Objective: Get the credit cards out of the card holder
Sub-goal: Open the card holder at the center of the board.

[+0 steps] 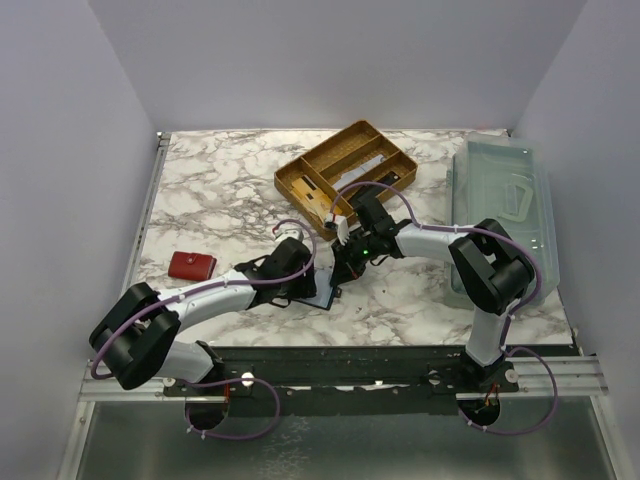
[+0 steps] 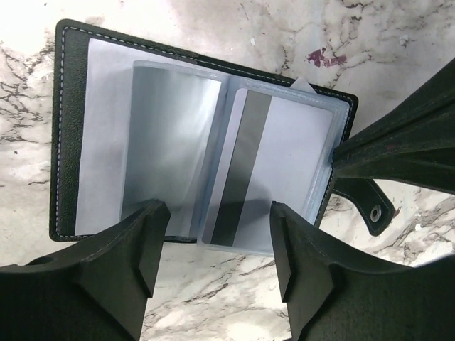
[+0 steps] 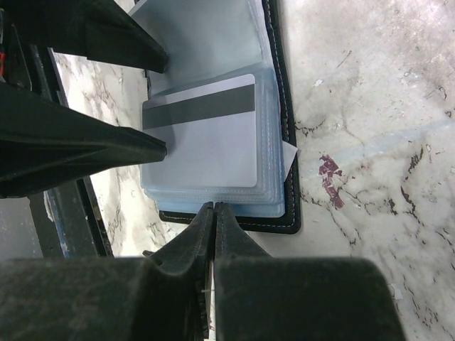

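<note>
The black card holder [image 2: 71, 142] lies open on the marble, its clear plastic sleeves fanned out. A pale credit card [image 2: 284, 156] with a dark stripe sits in the right-hand sleeve, also seen in the right wrist view [image 3: 206, 135]. The left sleeve [image 2: 167, 135] shows a shiny grey face. My left gripper [image 2: 220, 241] stands open over the sleeves' near edge, with the sleeves and the striped card's edge between its fingers. My right gripper [image 3: 215, 206] is shut, its tips resting at the holder's [image 3: 288, 142] side edge above the snap strap [image 2: 370, 207]. From above, both grippers meet over the holder [image 1: 324, 297].
A wooden divided tray [image 1: 345, 170] stands behind the grippers. A red wallet [image 1: 191, 264] lies at the left, a clear plastic box [image 1: 500, 200] at the right. A small purple stain [image 3: 330, 174] marks the marble beside the holder.
</note>
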`<act>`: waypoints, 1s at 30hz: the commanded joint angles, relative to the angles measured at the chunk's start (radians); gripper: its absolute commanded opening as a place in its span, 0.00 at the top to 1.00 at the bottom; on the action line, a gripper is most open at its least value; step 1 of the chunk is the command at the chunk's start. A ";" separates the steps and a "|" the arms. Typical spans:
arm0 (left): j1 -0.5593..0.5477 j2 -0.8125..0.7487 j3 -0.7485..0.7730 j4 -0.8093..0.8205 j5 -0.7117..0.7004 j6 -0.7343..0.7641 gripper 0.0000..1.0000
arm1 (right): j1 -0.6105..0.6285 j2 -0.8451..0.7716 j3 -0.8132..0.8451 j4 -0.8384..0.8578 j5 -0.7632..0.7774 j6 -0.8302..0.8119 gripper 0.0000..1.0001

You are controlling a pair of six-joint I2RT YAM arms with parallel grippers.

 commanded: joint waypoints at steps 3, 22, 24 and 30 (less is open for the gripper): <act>0.003 0.008 0.005 0.009 0.070 0.052 0.34 | 0.000 0.025 0.014 0.010 -0.017 0.006 0.97; -0.001 0.097 -0.045 0.140 0.201 -0.040 0.27 | -0.009 0.026 0.006 0.051 0.043 0.169 1.00; -0.001 0.102 -0.045 0.140 0.169 -0.062 0.27 | -0.015 0.028 0.003 0.059 0.028 0.188 1.00; -0.003 0.073 -0.051 0.130 0.110 -0.086 0.32 | -0.032 0.018 -0.010 0.087 -0.035 0.221 1.00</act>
